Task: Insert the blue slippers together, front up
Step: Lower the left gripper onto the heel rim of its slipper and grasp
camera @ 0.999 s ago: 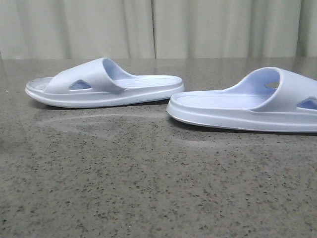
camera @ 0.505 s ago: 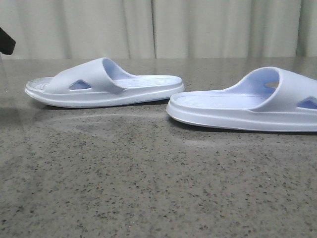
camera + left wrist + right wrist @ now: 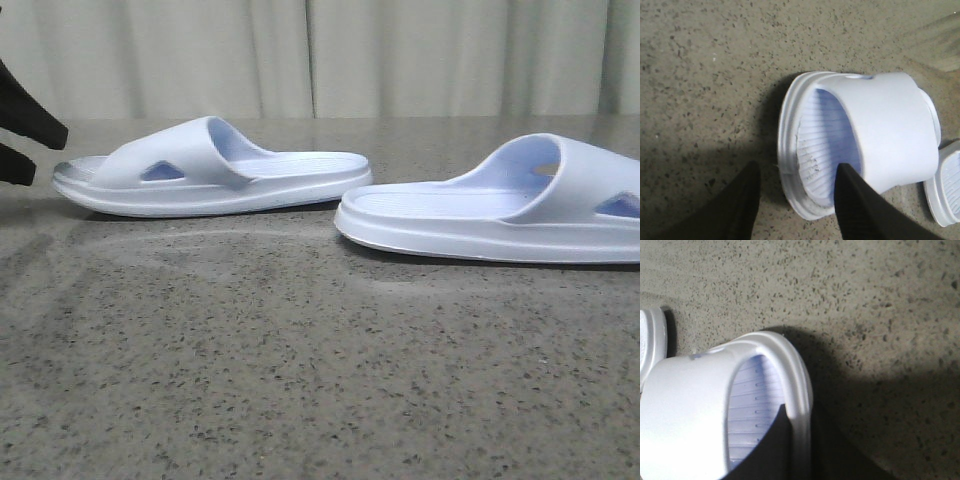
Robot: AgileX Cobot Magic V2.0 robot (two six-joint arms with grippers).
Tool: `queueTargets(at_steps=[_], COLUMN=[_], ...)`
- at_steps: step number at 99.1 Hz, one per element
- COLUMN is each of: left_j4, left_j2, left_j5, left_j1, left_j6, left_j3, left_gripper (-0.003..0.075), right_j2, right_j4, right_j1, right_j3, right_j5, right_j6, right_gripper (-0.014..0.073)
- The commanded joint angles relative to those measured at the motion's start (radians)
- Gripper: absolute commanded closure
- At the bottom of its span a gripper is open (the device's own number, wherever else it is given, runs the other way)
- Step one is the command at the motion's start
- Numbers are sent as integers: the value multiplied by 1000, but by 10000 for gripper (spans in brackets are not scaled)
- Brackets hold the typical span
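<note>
Two pale blue slippers lie on the table, heels facing each other. The left slipper points its toe left and the right slipper points its toe right. My left gripper is open at the left slipper's toe. In the left wrist view one finger is over the ribbed footbed and the other is outside over the table. My right gripper is out of the front view. It grips the right slipper's toe rim, with one finger inside on the footbed and one outside.
The speckled grey stone table runs to a pale curtain at the back. The right slipper's heel shows at the edge of the left wrist view, and the left slipper's heel at the edge of the right wrist view.
My left gripper has come in from the left edge, down toward the left slipper's toe. The right slipper has shifted slightly to the left.
</note>
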Motion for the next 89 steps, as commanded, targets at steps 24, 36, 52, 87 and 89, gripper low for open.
queueTargets(at_steps=[24, 36, 52, 87, 89], left_j4=[-105, -106, -130, -136, -136], left_j2=[44, 63, 91, 82, 78], left_j5=[45, 39, 46, 76, 76], left_j1=[-21, -55, -72, -68, -65], left_j6=[50, 57, 61, 72, 72], left_j3=[-56, -59, -74, -74, -74], left_gripper=[421, 421, 422, 705, 705], right_j2=[-20, -20, -20, -20, -20], right_j4=[44, 44, 44, 44, 44], right_j1=[-5, -5, -5, -5, -5], right_j3=[-28, -28, -28, -28, -28], right_j5=[10, 7, 7, 6, 6], right_j6=[-14, -14, -14, -14, -14], right_gripper=[701, 701, 701, 701, 701])
